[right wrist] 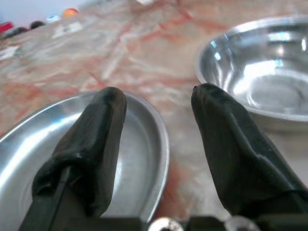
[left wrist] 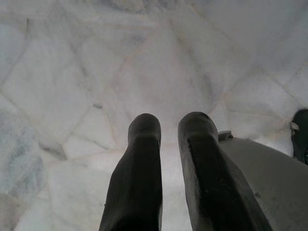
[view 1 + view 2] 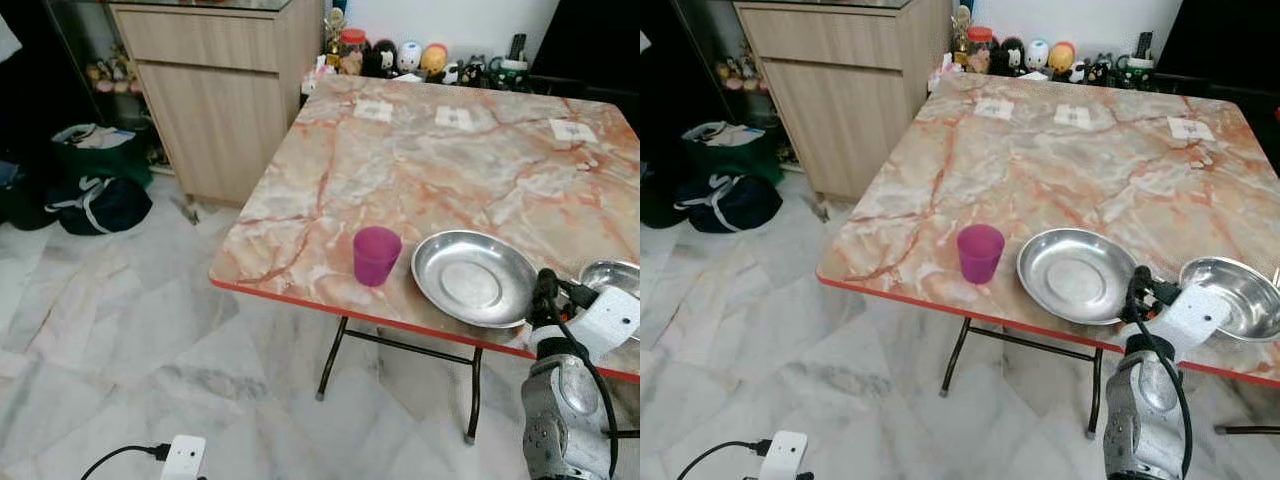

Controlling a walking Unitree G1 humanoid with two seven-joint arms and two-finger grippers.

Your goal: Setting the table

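**Two steel dishes and a cup at the near edge**

Three pieces sit along the near edge of the marble-patterned table: a purple cup, a steel plate just to its right, and a steel bowl beyond that, near the right corner. The cup stands upright, close to the plate but not touching it. Plate and bowl lie side by side with a narrow strip of tabletop between them.

The right gripper is raised at the table edge, by the near rim of the plate. Its fingers are spread apart and hold nothing; in the right wrist view, one lines up over the plate's rim and the other over the bare strip between plate and bowl. Whether either finger touches the plate cannot be told.

The left gripper hangs over the pale marble floor, its fingers nearly together with a slim gap, empty.

At the far side of the table lie three small paper slips, and behind them a row of figurines stands against the wall. A wooden cabinet stands left of the table, with dark bags on the floor beside it. A white part of the left gripper hangs over the floor nearby.
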